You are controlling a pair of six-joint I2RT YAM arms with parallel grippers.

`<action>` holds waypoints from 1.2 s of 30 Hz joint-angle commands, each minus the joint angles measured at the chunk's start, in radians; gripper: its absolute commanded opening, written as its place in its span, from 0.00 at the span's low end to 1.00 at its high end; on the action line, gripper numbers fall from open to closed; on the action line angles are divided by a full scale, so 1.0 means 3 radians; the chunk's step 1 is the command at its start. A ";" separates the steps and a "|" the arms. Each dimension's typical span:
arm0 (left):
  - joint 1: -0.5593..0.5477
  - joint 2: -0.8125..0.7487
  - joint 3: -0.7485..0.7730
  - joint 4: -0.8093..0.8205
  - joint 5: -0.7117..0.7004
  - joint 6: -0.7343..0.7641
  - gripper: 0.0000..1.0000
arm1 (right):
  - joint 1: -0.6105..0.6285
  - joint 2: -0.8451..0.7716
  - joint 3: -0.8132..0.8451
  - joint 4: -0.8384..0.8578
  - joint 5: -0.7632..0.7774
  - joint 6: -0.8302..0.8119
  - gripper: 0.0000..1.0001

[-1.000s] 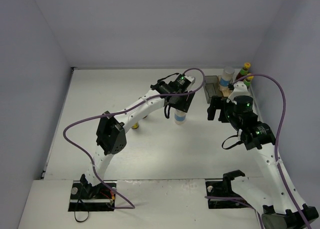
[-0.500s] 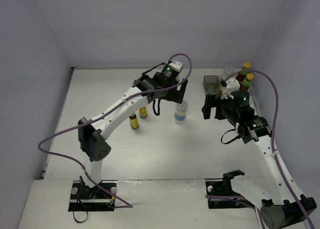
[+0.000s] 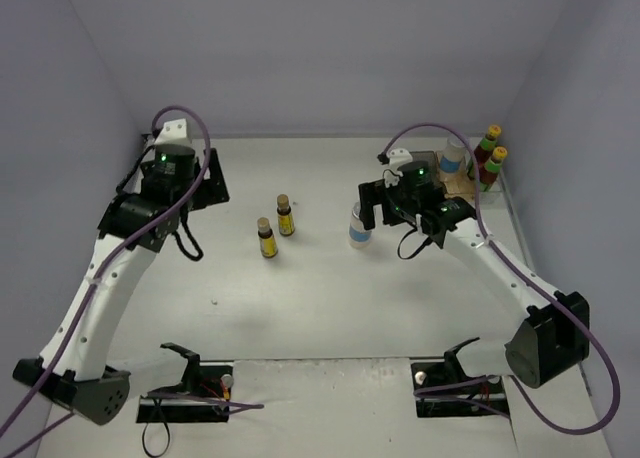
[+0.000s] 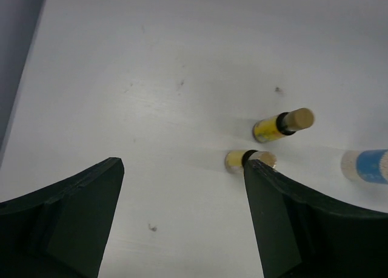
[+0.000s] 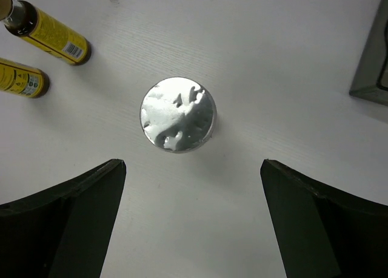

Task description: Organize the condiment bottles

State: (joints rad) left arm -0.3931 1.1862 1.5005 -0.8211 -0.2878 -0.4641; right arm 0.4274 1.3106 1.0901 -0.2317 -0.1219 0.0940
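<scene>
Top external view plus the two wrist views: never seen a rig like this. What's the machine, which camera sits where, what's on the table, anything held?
These are two white robot arms, the left arm and the right arm, bolted at the near edge of a table. The top view looks down from behind them. Each wrist view comes from a camera on one arm, with that arm's own black fingers at the bottom of the picture.

On the table stand two brown bottles and a silver-lidded jar. At the back right, a second jar and two yellow-capped dark bottles stand at a compartment tray.

The left hand is open and empty, off to the left. The right hand is open above the lone jar and grips nothing.
</scene>
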 commanded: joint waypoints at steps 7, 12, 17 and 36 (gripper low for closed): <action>0.0650 -0.0686 -0.0951 0.0052 0.0162 0.0151 0.81 | 0.0124 0.0555 0.0293 0.0527 0.0284 0.0106 1.00; 0.0707 -0.1054 -0.1396 0.0170 0.0085 0.0146 0.81 | 0.0201 0.0693 0.0339 0.0547 0.0309 0.0106 1.00; 0.0707 -0.1244 -0.1662 0.0303 0.0080 0.0125 0.81 | 0.0232 0.0765 0.0299 0.0537 0.0304 0.0111 0.90; 0.0681 -0.1530 -0.2450 0.0830 0.0182 0.0166 0.81 | -0.0887 0.0376 0.0983 0.0548 0.0473 -0.0216 0.00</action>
State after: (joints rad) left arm -0.1894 0.7418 0.7456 -0.6434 -0.2356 -0.4232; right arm 0.2249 1.5108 1.2713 -0.1600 -0.0216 0.0761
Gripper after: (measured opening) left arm 0.814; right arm 0.597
